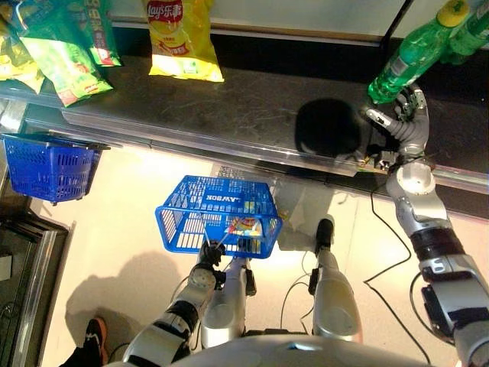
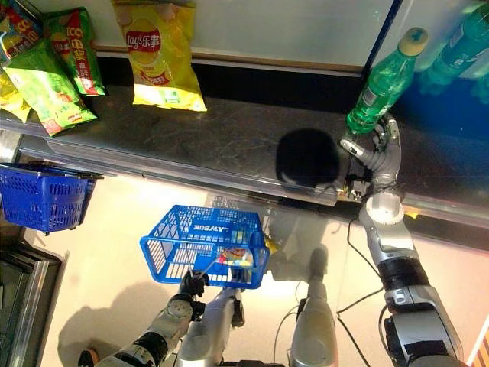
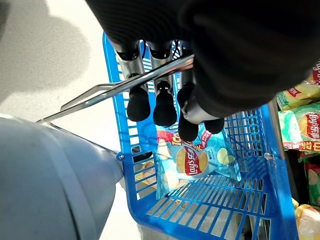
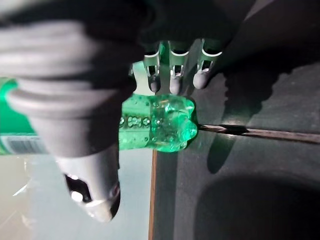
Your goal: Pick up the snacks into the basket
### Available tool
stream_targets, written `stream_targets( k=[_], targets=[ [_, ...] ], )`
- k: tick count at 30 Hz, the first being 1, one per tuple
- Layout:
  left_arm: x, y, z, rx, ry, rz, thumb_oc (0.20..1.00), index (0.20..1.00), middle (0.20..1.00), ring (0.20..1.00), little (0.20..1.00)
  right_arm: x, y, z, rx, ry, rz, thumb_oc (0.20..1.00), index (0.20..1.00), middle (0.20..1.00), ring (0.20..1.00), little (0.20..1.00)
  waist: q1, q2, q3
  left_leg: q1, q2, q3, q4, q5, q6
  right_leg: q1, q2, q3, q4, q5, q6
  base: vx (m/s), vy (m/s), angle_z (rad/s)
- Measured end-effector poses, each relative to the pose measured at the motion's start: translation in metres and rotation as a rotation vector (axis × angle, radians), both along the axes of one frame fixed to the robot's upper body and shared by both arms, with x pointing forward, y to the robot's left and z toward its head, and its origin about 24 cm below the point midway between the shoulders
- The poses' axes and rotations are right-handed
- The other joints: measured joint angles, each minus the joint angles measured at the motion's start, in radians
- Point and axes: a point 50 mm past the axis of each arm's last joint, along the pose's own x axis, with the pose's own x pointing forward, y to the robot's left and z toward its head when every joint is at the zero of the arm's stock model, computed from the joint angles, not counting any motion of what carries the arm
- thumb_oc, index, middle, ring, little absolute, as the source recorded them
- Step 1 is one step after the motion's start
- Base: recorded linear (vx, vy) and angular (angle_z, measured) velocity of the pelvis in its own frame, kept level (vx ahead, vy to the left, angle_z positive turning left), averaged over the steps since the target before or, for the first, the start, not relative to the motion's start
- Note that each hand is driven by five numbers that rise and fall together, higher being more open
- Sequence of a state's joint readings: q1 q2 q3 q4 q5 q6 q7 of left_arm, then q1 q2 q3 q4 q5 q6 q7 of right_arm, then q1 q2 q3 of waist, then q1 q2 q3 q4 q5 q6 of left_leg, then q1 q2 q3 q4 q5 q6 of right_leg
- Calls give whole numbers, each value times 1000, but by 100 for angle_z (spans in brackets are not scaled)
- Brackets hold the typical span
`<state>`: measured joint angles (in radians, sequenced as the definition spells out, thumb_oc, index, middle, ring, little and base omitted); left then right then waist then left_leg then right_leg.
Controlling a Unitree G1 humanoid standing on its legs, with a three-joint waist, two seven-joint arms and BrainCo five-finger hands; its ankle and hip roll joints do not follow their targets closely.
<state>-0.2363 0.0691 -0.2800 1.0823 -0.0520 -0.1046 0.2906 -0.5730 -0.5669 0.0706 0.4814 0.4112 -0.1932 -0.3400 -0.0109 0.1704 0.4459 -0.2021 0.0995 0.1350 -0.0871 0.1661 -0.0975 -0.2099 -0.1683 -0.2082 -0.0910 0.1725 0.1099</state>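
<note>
A blue wire basket [image 1: 218, 200] hangs in front of me with a light blue chip bag [image 3: 192, 160] lying in it. My left hand [image 1: 210, 256] is shut on its metal handle [image 3: 100, 95], fingers [image 3: 165, 105] curled over the bar. On the dark shelf [image 1: 229, 107] stands a green bottle [image 1: 412, 50] at the right end. My right hand [image 1: 409, 126] is at the bottle's base [image 4: 160, 122], which sits between the thumb and the nearly straight fingers [image 4: 172, 75]. Whether they press on it I cannot tell.
A yellow chip bag [image 1: 179, 38] and several green snack bags [image 1: 65, 53] lie on the shelf's left half. A second green bottle [image 1: 470, 30] stands behind the first. Another blue basket [image 1: 50, 164] hangs below the shelf at the left. A person's shoe [image 1: 95, 336] shows at the lower left.
</note>
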Motion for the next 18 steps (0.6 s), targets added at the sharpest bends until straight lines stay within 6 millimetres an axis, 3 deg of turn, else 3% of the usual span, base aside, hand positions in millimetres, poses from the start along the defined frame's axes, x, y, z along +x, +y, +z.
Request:
stream_targets(
  k=[5,18],
  targets=[
    [0,-2,0,0,-1,-13,200,200,200,200,200,19,-1,17,-4,9,-47,1000,1000,1000,1000,1000,4,1,-1,0,-4,-1,0,2,3,1,-5,-1,0,2,3,0,0,0],
    [0,-3,0,-5,-9,-24,200,200,200,200,200,32,-1,37,-61,34,-68,1000,1000,1000,1000,1000,27,2,-1,0,-11,-7,0,4,5,4,-11,-6,0,5,2,2,1,1]
  ],
)
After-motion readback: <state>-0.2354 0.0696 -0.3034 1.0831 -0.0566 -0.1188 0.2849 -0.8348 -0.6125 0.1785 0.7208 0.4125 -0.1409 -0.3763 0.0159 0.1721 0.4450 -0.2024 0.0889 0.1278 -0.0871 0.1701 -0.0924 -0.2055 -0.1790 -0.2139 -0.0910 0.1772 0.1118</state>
